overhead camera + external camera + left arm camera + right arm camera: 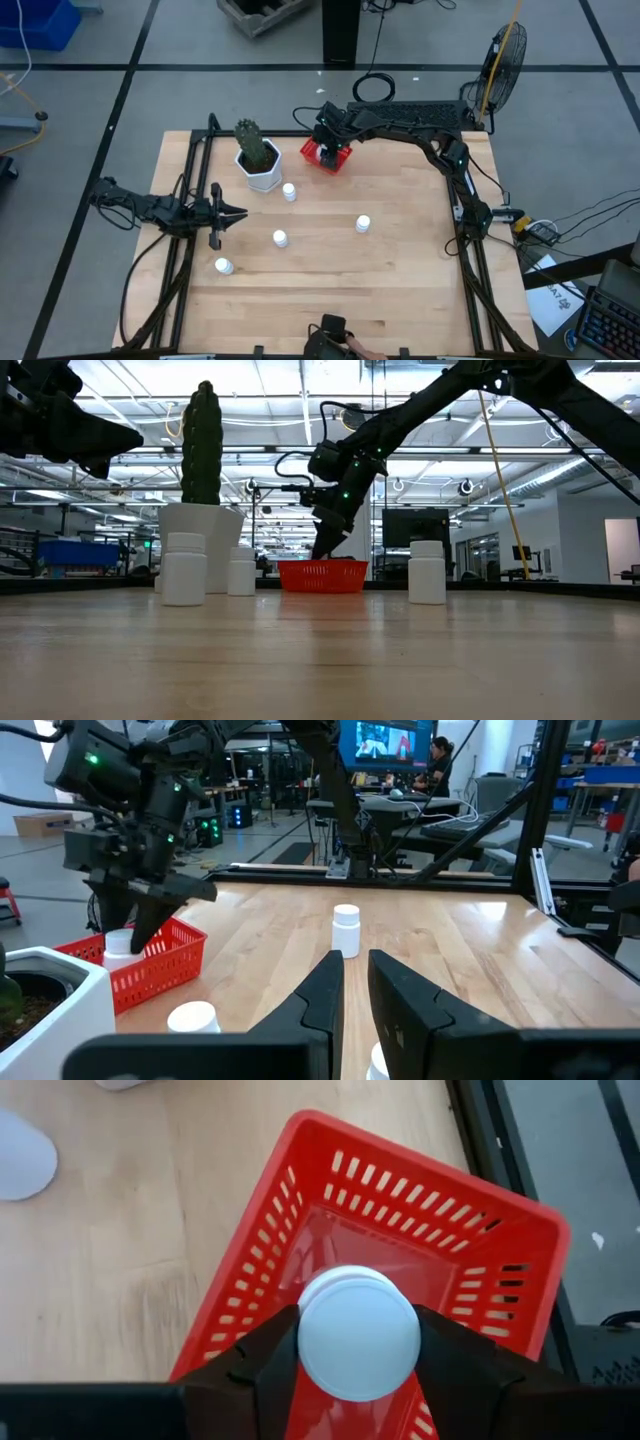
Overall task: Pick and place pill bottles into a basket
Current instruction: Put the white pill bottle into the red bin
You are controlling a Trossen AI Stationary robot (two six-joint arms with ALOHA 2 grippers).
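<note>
A white-capped pill bottle (358, 1332) is clamped between the fingers of the right end effector (358, 1345) directly over the red mesh-sided basket (300, 1260), shown from above in the right wrist view. In the high view, the basket (326, 156) at upper centre is largely covered by that end effector (328, 140), so the held bottle is hidden there. Four more pill bottles (279, 238) are seen standing on the desk (400, 280). The left end effector (232, 212), at centre left, is narrowly parted and empty.
</note>
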